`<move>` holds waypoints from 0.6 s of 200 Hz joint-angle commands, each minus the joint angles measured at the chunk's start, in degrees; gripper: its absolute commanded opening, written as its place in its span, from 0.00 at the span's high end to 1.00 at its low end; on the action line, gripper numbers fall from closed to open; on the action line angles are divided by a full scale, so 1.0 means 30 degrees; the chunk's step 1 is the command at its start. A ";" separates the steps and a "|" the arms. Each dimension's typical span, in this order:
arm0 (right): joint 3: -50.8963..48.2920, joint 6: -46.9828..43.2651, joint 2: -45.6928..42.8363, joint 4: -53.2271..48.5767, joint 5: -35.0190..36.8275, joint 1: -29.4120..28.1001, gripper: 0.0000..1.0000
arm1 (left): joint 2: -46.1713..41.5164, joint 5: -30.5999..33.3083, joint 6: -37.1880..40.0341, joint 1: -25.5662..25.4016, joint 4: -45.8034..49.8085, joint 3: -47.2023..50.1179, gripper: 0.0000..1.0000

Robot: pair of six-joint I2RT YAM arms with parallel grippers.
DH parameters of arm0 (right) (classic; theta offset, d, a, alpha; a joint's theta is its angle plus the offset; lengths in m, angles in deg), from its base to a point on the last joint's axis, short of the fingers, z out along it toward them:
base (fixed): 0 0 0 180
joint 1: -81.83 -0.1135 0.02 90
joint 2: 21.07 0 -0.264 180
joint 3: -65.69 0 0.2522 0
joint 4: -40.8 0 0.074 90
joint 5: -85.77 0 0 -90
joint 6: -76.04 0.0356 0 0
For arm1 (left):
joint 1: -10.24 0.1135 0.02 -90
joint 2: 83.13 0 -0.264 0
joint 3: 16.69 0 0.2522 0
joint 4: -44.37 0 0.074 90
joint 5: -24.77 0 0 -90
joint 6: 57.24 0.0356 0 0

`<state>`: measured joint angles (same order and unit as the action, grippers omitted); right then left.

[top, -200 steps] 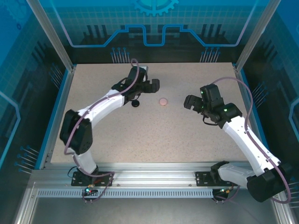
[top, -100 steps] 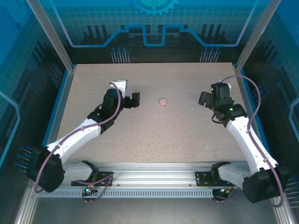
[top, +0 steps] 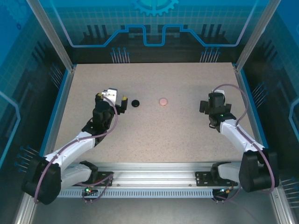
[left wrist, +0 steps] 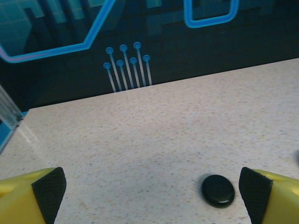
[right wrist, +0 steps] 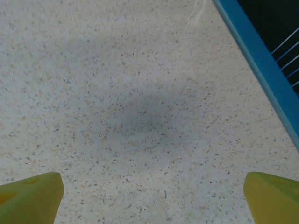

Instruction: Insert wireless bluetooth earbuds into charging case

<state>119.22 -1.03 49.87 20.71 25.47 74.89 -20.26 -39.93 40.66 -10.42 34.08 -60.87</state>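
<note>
Cannot tell where earbuds sit: maybe shut inside black case [left wrist: 218, 190], lying on desk [top: 154, 135] close by the right pad of left fingers [left wrist: 49, 191], or inside pink case [top: 162, 101] further right. Holding nothing, with left fingers and right fingers [right wrist: 32, 196] both spread wide, the right over bare desk. Could skid that slick case away by closing off-centre.

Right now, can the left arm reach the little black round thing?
Probably yes. The left end effector is open, and the black round case lies on the bare table just ahead of it, with nothing in between.
</note>
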 commanded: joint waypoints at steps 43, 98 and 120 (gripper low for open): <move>-0.2085 -0.1902 0.2513 0.8430 -0.0975 -0.0014 0.00 | 0.1801 0.0047 -0.0290 0.1846 -0.3239 0.2196 0.01; -0.4143 -0.3402 0.3763 1.3992 -0.2547 -0.0046 0.00 | 0.6295 -0.1543 -0.0353 0.3206 -0.9959 0.4292 0.01; -0.5048 -0.3946 0.4149 1.5974 -0.4073 -0.0001 0.00 | 0.6392 -0.3074 -0.0741 0.3938 -1.0254 0.4582 0.01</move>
<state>106.65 -9.84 61.08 57.35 18.87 74.76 -1.09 -43.10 40.23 -0.89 12.50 -48.28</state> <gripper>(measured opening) 0.998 0.989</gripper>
